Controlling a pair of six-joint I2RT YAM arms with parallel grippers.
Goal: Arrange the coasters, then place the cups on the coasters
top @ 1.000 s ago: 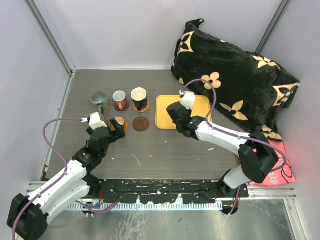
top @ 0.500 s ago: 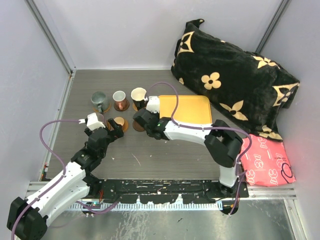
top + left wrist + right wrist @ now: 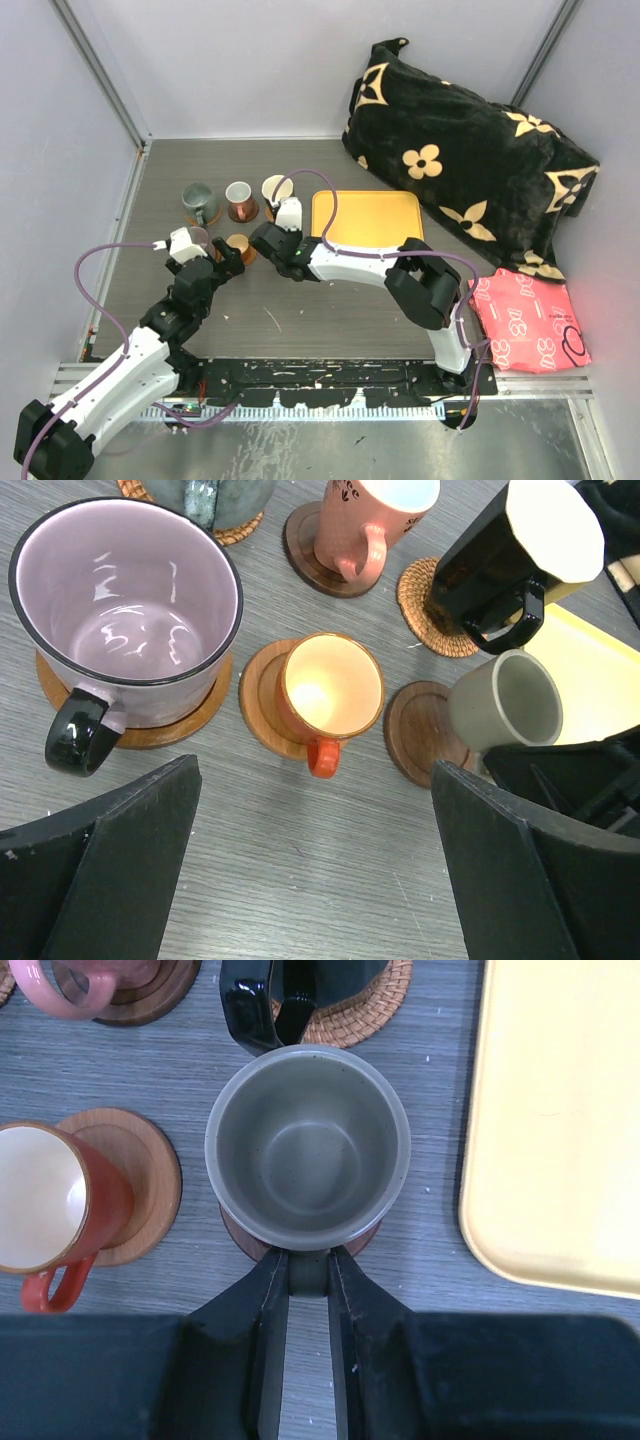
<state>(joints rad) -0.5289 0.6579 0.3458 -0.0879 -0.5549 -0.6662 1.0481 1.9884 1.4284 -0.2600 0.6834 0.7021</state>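
Grey wood-grain surface (image 3: 300, 310) carries everything. The right hand (image 3: 307, 1260) has its fingers pressed together on the small handle of the grey cup (image 3: 308, 1147), which hangs straight ahead of it over a dark coaster (image 3: 238, 1232). Both wrist views show this grip; overhead, the arm covers the cup. Whether cup and coaster touch I cannot tell. Beyond the grey cup stands the black cup (image 3: 285, 1000) on a woven coaster (image 3: 365, 1010). To that hand's right lies the yellow tray (image 3: 560, 1120), and to its left the orange cup (image 3: 45, 1195) sits on a wooden coaster (image 3: 145, 1175). The left hand (image 3: 315, 790) hangs with fingers wide apart and empty, the orange cup just ahead. Its view shows the purple mug (image 3: 125, 590) on a broad coaster (image 3: 195, 720), ahead and left.
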